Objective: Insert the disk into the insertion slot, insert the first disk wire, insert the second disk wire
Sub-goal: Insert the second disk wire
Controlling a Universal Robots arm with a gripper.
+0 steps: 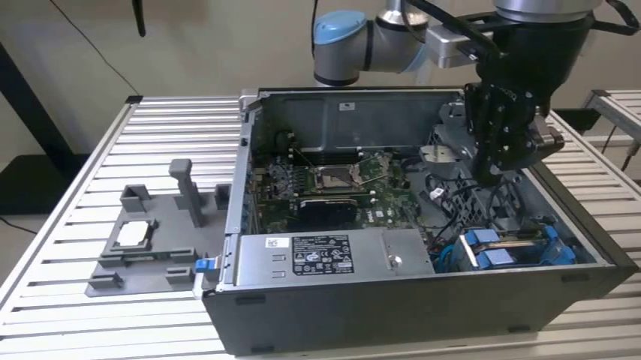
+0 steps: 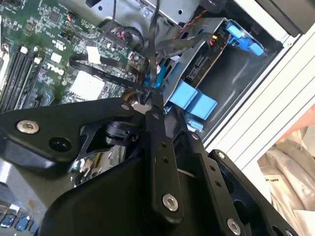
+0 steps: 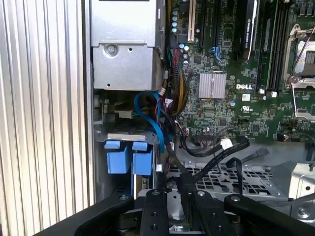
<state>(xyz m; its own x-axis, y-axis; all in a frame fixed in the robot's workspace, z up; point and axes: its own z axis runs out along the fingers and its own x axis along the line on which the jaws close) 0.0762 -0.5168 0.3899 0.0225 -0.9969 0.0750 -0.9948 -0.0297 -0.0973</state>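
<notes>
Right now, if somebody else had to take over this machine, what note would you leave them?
Gripper: down inside the open computer case, part open around a black wire.
Disk: in its blue carrier, sitting in the insertion slot with the blue tabs facing out, beside the silver power-supply box.
Done: the disk looks inserted.
Left: the two disk wires. Whether either is plugged in yet cannot be seen.
</notes>
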